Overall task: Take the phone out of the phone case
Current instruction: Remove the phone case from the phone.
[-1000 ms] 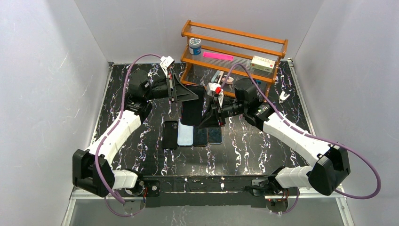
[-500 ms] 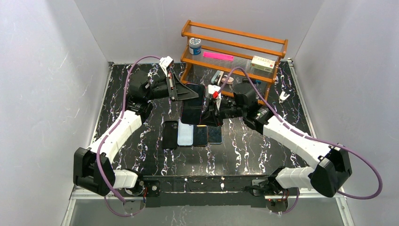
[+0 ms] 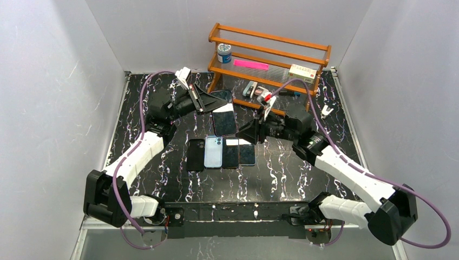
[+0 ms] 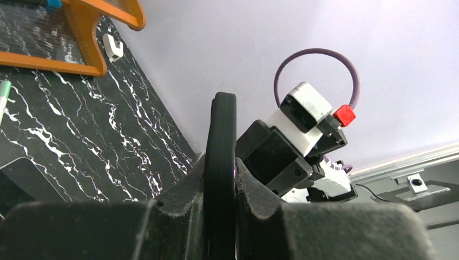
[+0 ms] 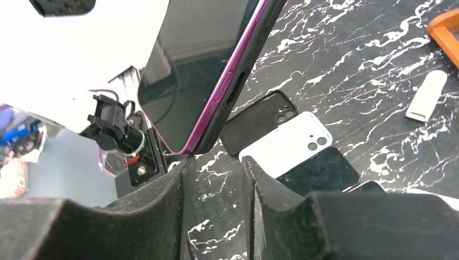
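My left gripper (image 3: 207, 101) is shut on the top end of a dark phone in a black case (image 3: 224, 114) and holds it tilted above the table, screen up. In the left wrist view the phone (image 4: 220, 157) stands edge-on between my fingers. My right gripper (image 3: 243, 134) is open and empty, just right of the phone's lower end and apart from it. In the right wrist view the phone (image 5: 211, 70) shows a purple rim inside the black case, above and beyond my open right gripper (image 5: 216, 181).
A row of phones and cases lies on the black marble table: a black case (image 3: 196, 154), a light blue phone (image 3: 213, 151), and two dark ones (image 3: 231, 153) (image 3: 247, 155). An orange wooden rack (image 3: 270, 40) with small items stands at the back.
My right gripper has drawn back to the right, away from the phone's lower end. My left gripper has swung the phone back and tilted it screen up.
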